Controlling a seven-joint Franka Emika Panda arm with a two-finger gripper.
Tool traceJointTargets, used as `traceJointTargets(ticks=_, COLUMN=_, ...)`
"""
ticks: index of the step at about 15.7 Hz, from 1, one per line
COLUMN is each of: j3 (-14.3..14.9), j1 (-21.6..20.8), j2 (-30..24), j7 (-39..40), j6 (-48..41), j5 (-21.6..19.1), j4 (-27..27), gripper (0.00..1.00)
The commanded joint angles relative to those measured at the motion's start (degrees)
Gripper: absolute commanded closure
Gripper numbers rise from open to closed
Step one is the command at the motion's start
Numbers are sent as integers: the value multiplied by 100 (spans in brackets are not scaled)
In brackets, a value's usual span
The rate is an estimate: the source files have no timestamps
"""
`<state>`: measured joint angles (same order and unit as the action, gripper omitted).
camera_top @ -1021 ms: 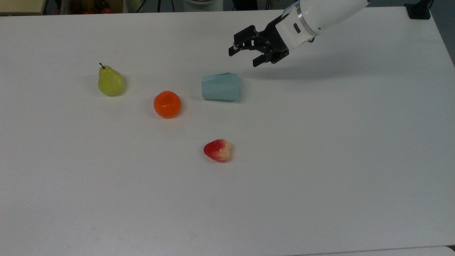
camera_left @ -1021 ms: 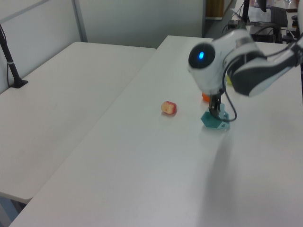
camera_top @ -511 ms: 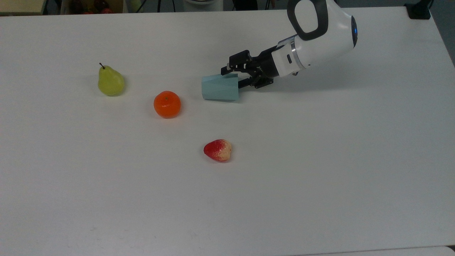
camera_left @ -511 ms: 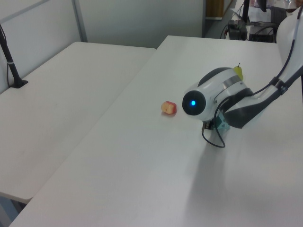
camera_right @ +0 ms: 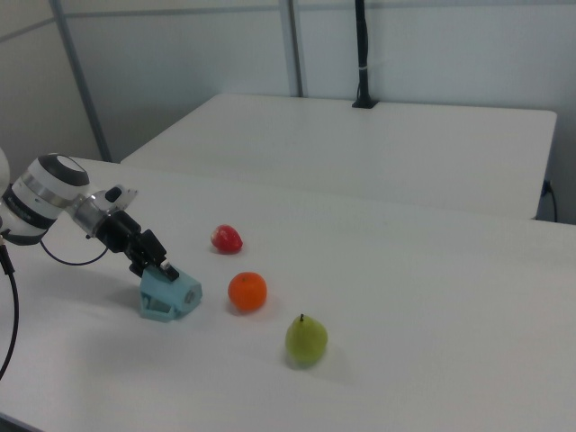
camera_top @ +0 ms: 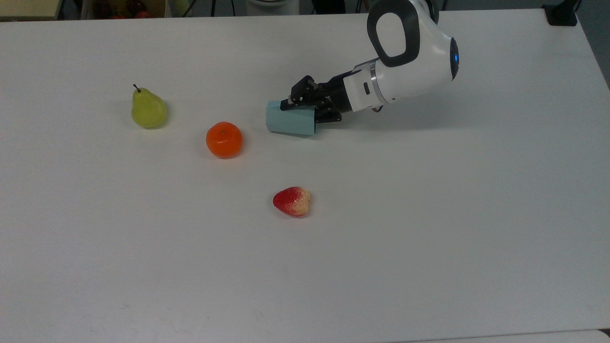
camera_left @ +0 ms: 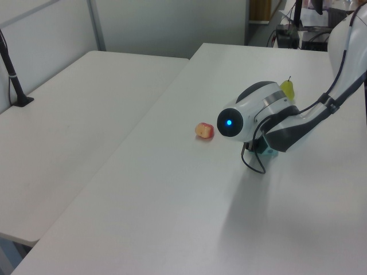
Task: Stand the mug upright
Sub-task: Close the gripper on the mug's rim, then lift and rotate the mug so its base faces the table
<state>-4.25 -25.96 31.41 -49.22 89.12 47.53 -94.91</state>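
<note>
Toward the far edge of the tabletop (camera_top: 500, 200) in the top view, a little past its middle, the mug (camera_top: 289, 124) lies on its side, its long axis running roughly along that edge. The gripper (camera_top: 310, 105) has reached it from the top view's right, coming in low and slanting down, which suits a thing lying down: the black fingers (camera_top: 301, 97) sit at the end of the mug nearer the arm, one across its upper side. In the right view the mug (camera_right: 169, 296) rests flat on the table with the gripper (camera_right: 159, 264) pressed against its top rear corner. The fingers seem to straddle the wall at that end, but whether they have clamped on it I cannot tell.

An orange (camera_top: 224, 139) sits near the mug's other end, a pear (camera_top: 148, 109) farther toward the top view's left edge, and a strawberry (camera_top: 292, 201) well apart toward the near edge. Tipping the mug up away from the orange looks the safer course.
</note>
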Motion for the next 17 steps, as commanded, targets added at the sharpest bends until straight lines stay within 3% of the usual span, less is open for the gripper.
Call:
traceJointTargets(ticks=1, j3=-15, j1=56, j2=-117, j7=149, j6=-114, j5=-7, j4=-1, gripper=88)
traceJointTargets(ticks=3, j3=-6, j1=83, j2=-266, j7=307, j6=-123, j5=-51, j4=8, gripper=100)
traceJointTargets(ticks=7, j3=-15, j1=223, j2=-530, j7=781, j6=-237, j5=-191, j4=17, gripper=100)
traceJointTargets(ticks=11, j3=-15, j1=390, j2=-750, j7=1150, j6=-132, j5=-612, j4=122, gripper=100)
traceJointTargets(ticks=17, j3=-32, j1=1005, j2=-1296, j7=2765, j6=1107, j5=-2640, j4=201, gripper=100)
